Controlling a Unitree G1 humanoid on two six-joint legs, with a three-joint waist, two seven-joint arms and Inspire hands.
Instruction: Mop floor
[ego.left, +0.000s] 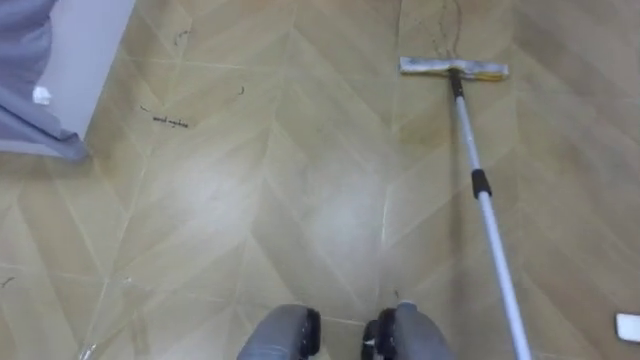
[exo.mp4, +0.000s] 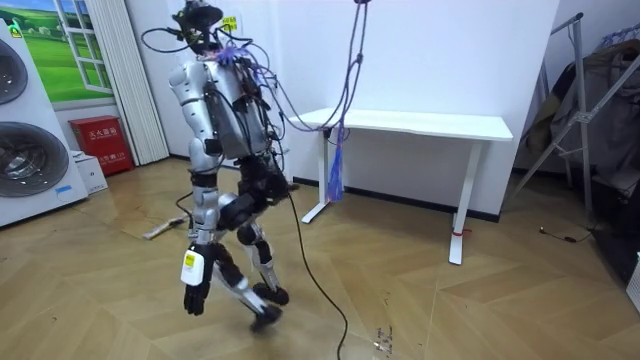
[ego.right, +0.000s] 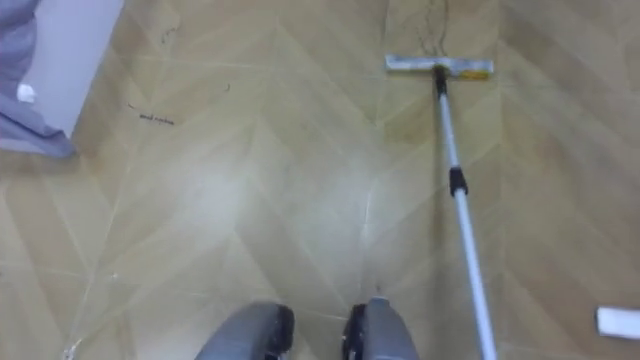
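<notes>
Left eye view: the mop (ego.left: 453, 68) lies w/ its flat head on the wood floor (ego.left: 250, 200), far from the robot and to its right. The head sits crosswise. The long handle runs from it toward the robot, slanting to the lower right, so the mop points away from the robot. There is a black collar (ego.left: 481, 183) approx. mid-handle. The handle's near end is cut off at the bottom edge, so what holds it I cannot tell. Upper left is a grey cloth (ego.left: 25, 70) beside a white panel (ego.left: 85, 50), both cut off. A small white thing (ego.left: 628, 325) at the right edge is too cut off to name. There are dark marks (ego.left: 170, 122) on the floor.

Right eye view: same scene.

Room view: the robot stands mid-floor, in front of a white desk (exo.mp4: 410, 125) by the wall. The left robot hand (exo.mp4: 195, 295) hangs low by its leg, looks relaxed and holds nothing. The mop head rests on the floor at the room view's left of the legs. Washing machines (exo.mp4: 25, 130) and a red box (exo.mp4: 100, 140) stand at the floor's left edge; their contents are not visible. A drying rack (exo.mp4: 590, 100) is at the right, partly cut off.
</notes>
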